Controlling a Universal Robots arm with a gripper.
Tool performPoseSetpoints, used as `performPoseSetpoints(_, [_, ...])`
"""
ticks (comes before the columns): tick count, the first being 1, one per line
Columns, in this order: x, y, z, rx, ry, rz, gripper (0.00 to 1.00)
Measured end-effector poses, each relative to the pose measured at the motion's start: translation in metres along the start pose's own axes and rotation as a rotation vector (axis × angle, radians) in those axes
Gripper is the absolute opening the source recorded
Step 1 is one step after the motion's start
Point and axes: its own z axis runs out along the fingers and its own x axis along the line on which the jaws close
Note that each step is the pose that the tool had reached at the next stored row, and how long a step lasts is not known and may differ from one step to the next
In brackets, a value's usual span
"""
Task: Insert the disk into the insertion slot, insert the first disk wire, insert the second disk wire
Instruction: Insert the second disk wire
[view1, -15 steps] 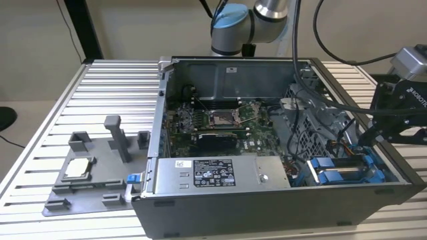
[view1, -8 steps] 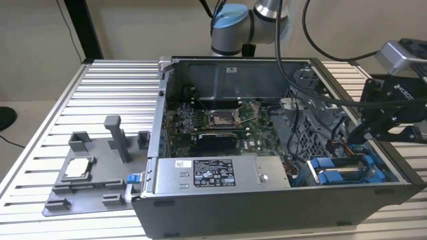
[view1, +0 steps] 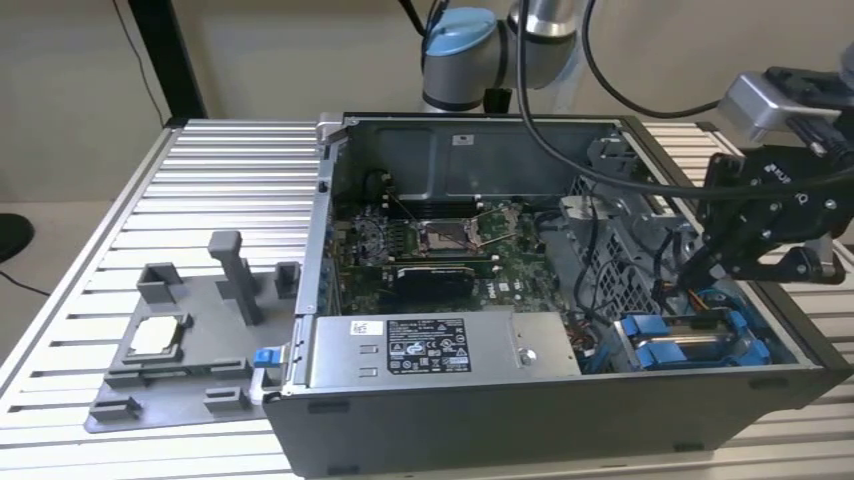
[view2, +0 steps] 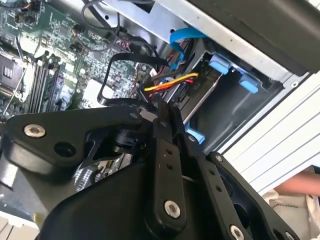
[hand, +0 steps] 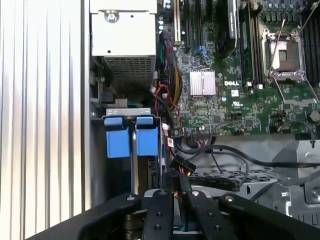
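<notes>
1. The claw (view1: 697, 268) hangs inside the open computer case (view1: 534, 420), above the drive bays at the case's front corner. In both wrist views its fingers (hand: 179, 197) stand pressed together, and a small dark connector with a bundle of red, yellow and black wires (view2: 170, 82) sits at their tips; whether they truly pinch it I cannot tell.
2. Just past the fingertips lies the insertion slot (hand: 150, 175), a grey metal bay with blue guides.
3. The disk (hand: 127, 142) appears already seated there: two blue caddy tabs show side by side at the bay's mouth, next to the power-supply box (hand: 125, 35).
4. Farther off from the bay, the motherboard (hand: 235, 100) carries the open processor socket (hand: 282, 55).
5. The step in hand looks like plugging a disk wire. Doing it well calls for keeping the plug square to the drive's port, clear of the loose black cables (hand: 220, 150) beside the bay.
6. The case rests on a ribbed tabletop (view1: 200, 200).
</notes>
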Motion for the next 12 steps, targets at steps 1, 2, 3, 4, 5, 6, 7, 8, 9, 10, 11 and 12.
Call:
performPoseSetpoints(1, [0.0001,0.0014,0.0002,0.0099,0.0003,-0.001,0.0])
performPoseSetpoints(2, [0.0001,0.0025,0.0003,0.026,-0.0001,-0.002,0.0])
performPoseSetpoints(3, [0.0002,0.0034,0.0004,0.0444,-0.0007,-0.003,0.0])
performPoseSetpoints(4, [0.0003,0.0043,0.0005,0.0623,-0.0014,-0.005,0.0])
performPoseSetpoints(5, [0.0005,0.0056,0.0008,0.0806,-0.0021,-0.006,0.0])
performPoseSetpoints(6, [0.0014,0.0074,0.001,0.0941,-0.0026,-0.007,0.0])
performPoseSetpoints(7, [0.003,0.0095,0.0013,0.1026,-0.003,-0.008,0.0])
performPoseSetpoints(8, [0.0048,0.0116,0.0014,0.109,-0.003,-0.008,0.0])
performPoseSetpoints(9, [0.007,0.0135,0.0015,0.1144,-0.0032,-0.009,0.0])
performPoseSetpoints(10, [0.0093,0.0153,0.0017,0.1196,-0.0034,-0.009,0.0])
performPoseSetpoints(11, [0.0113,0.0162,0.0023,0.1236,-0.0034,-0.01,0.0])
performPoseSetpoints(12, [0.0126,0.0162,0.0035,0.1265,-0.0036,-0.01,0.0])
